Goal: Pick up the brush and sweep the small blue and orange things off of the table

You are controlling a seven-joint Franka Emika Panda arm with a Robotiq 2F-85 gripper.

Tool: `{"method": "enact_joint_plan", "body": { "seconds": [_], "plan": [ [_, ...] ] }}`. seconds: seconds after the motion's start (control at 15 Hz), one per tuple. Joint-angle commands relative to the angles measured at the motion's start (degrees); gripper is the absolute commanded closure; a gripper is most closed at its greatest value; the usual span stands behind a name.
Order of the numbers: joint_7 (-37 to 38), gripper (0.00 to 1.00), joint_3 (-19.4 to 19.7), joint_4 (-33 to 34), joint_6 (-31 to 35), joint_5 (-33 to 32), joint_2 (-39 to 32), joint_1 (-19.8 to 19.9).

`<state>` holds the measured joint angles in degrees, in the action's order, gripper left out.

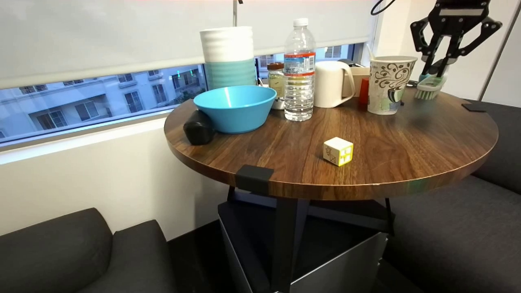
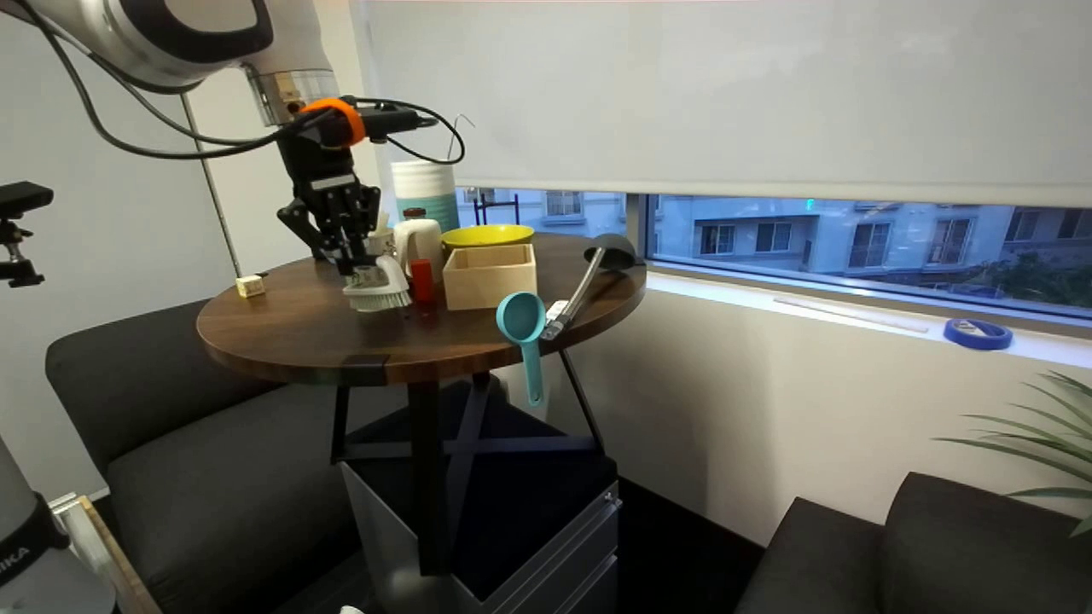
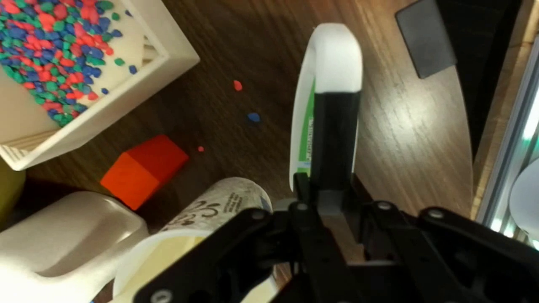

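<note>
Gripping brush (image 2: 380,292) low at table (image 2: 299,334), bristle contact unclear | my gripper (image 3: 327,186) clamped on it | pickup looks done, sweep pending | wrist view: orange-red bits (image 3: 238,85), blue bit (image 3: 253,117) about brush's 9 o'clock, table edge at 3 | next: I'd reach past them, sweep toward 3

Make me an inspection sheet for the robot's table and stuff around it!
Surface: round brown wood-grain table; glare in the wrist view.
Job's things: long whitish scrub brush, held; small blue bit and two small red-orange bits, loose.
Clutter: rectangular pale wooden box of coloured bits, angular red block, patterned paper cup, and more.
Gripper: black gripper, shut on the brush.
Cables: black cable hangs beneath the white robot arm.
Surroundings: white roller blind partly down; dark grey padded seats.
</note>
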<state>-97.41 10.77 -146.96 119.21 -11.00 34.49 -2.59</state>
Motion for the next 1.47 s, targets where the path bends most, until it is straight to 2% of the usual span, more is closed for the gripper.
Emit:
{"method": "enact_joint_plan", "body": {
  "seconds": [0.0, 0.27, 0.67, 1.4],
  "plan": [
    [-0.88, 0.94, 0.00, -1.30, 7.09, -1.71, -1.16, 1.00],
    [-0.76, 0.94, 0.17, -2.00, 12.39, -1.44, -3.08, 1.44],
    [-0.80, 0.94, 0.22, -1.94, 16.98, -1.58, -5.09, 2.71],
    [-1.46, 0.94, 0.02, -2.63, 21.24, -1.95, -8.11, 3.14]
  ]
}}
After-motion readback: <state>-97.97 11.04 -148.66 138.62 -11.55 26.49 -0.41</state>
